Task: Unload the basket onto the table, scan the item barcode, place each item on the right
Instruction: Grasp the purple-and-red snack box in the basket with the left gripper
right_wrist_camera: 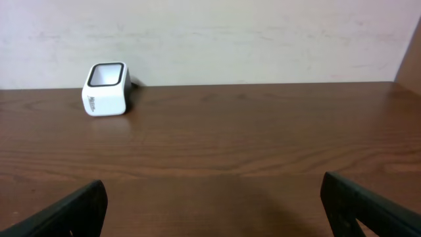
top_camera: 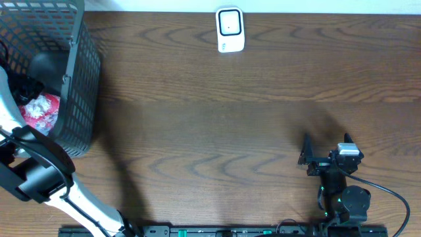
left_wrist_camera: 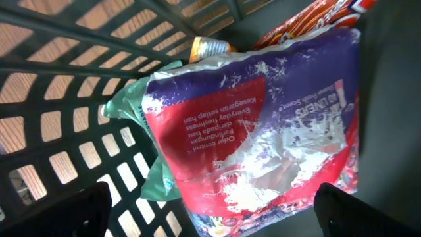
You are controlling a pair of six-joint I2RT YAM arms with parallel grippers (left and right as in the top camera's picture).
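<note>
Liner pack (left_wrist_camera: 263, 131) inside basket (top_camera: 82, 85); we hover left gripper (left_wrist_camera: 217, 210) over it, fingers spread, empty. Right gripper (top_camera: 327, 143) released, far from basket. Pick pending: next we descend, clench pack.

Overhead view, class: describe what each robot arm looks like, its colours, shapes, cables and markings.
The left arm is a white rounded tube with bulky black joints. The right arm is compact and black, with a pale grey block on top, small green lights and a black cable looping away. Wrist views show dark tool fingers. No markings are legible.
</note>
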